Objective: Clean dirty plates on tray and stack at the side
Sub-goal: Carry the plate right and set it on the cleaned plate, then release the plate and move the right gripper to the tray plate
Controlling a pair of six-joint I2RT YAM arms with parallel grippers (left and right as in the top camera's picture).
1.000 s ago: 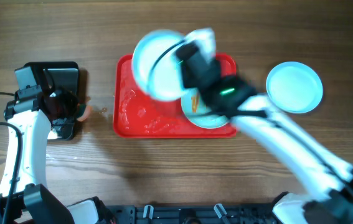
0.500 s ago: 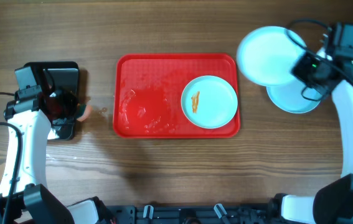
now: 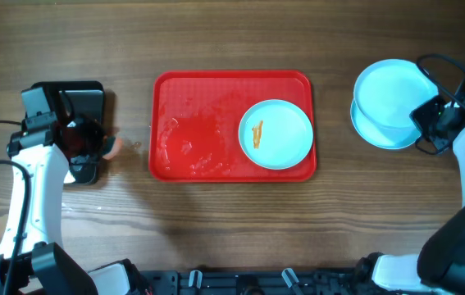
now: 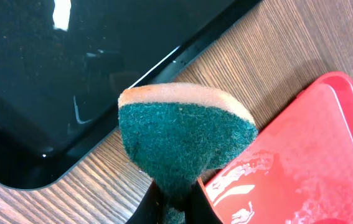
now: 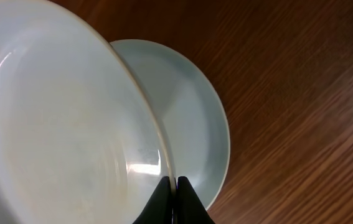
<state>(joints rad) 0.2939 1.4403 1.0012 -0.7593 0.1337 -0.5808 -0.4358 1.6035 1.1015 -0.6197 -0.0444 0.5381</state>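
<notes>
The red tray point(image 3: 191, 106) lies mid-table with wet smears on its left half; its corner shows in the left wrist view point(image 4: 313, 155). One pale blue plate point(image 3: 285, 135) with an orange smear sits on its right half. My right gripper point(image 3: 430, 123) is shut on the rim of a second plate point(image 3: 388, 90), held tilted just above a third plate point(image 3: 380, 135) lying on the table right of the tray. The right wrist view shows the held plate point(image 5: 58, 124) over the lower plate point(image 5: 195, 112), jaws point(image 5: 175, 183) pinching its rim. My left gripper point(image 4: 175, 193) is shut on a green sponge point(image 4: 176, 134).
A black tray point(image 3: 84, 102) lies at the far left under my left arm; it fills the top left of the left wrist view point(image 4: 70, 68). Cables run along the left edge and near the right arm.
My right gripper has carried the plate from above the tray rightwards and lowered it over the plate lying right of the tray. The left arm has not moved.
</notes>
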